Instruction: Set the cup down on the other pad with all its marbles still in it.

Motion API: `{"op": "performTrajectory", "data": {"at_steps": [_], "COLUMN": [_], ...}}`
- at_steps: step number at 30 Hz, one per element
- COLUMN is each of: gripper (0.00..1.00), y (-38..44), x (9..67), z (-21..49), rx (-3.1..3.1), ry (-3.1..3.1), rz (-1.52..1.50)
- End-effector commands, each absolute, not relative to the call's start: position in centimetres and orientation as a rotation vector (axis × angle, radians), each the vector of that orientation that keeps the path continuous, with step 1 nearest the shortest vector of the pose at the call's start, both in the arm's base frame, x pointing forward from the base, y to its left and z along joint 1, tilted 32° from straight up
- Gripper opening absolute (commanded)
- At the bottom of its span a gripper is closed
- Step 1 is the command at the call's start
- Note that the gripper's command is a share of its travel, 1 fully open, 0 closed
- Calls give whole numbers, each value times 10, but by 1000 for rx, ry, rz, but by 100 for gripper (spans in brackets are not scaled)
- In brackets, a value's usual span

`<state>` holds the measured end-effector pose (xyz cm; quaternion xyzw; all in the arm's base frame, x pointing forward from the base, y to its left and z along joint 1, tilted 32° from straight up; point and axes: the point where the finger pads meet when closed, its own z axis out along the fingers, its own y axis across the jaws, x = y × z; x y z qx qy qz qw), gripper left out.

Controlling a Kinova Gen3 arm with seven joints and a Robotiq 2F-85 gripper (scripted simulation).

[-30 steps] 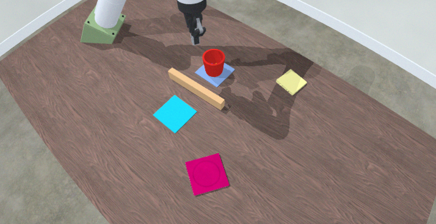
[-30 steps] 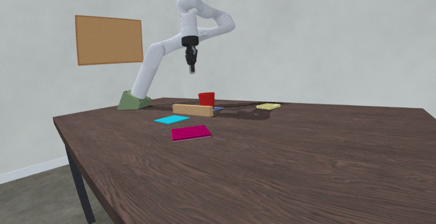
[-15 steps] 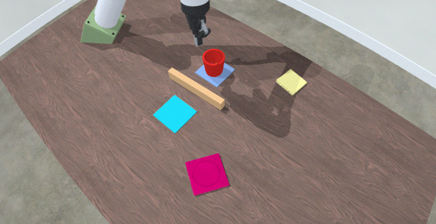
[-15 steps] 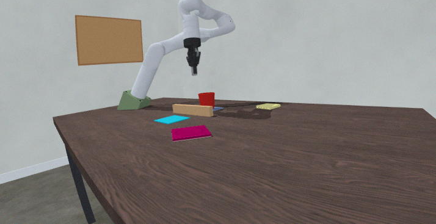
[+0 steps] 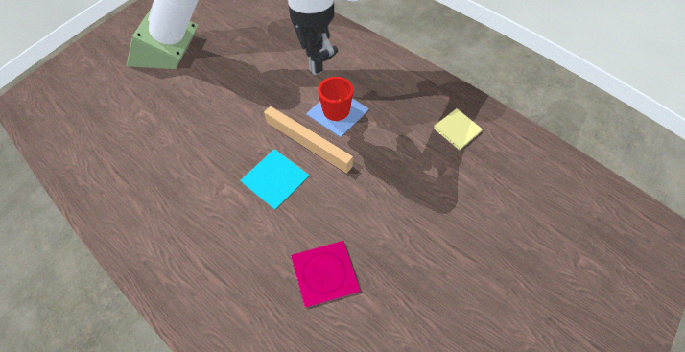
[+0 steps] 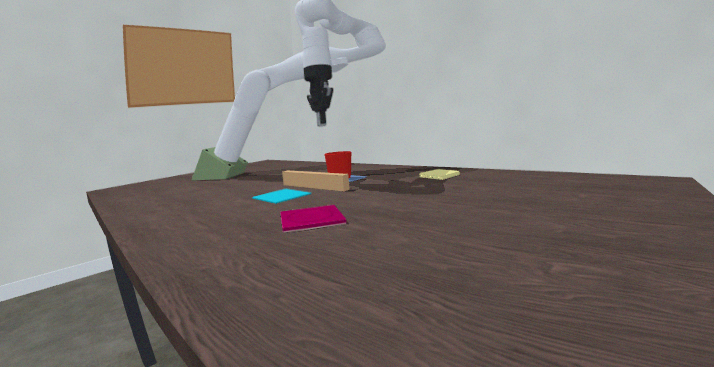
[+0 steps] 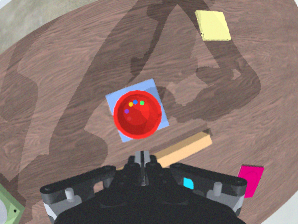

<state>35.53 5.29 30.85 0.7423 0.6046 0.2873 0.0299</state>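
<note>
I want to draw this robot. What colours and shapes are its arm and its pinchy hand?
The arm is smooth, glossy white, made of fat round tubes joined by rounded elbows. It stands on a wedge-shaped green base with small dark bolt holes. The gripper is black with grey metal fingers. No cables or markings show.

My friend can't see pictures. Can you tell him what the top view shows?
A red cup stands on a pale blue pad on a wooden table, with the gripper above it, fingers shut and holding nothing. Nearby lie a tan rail and cyan, magenta and yellow pads.

Lab: arm [image 6: 260, 85] bolted to table [image 6: 450, 265]
</note>
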Motion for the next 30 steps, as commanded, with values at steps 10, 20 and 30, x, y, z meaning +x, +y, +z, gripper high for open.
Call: {"op": "performTrajectory", "data": {"at_steps": [10,20,30], "gripper": [0,0,0], "y": [59,66,69], "x": [361,364,365], "z": [307,305,304], "rx": [2225,2171,2146], "ry": [1919,1972,1994], "rz": [880,874,872]}}
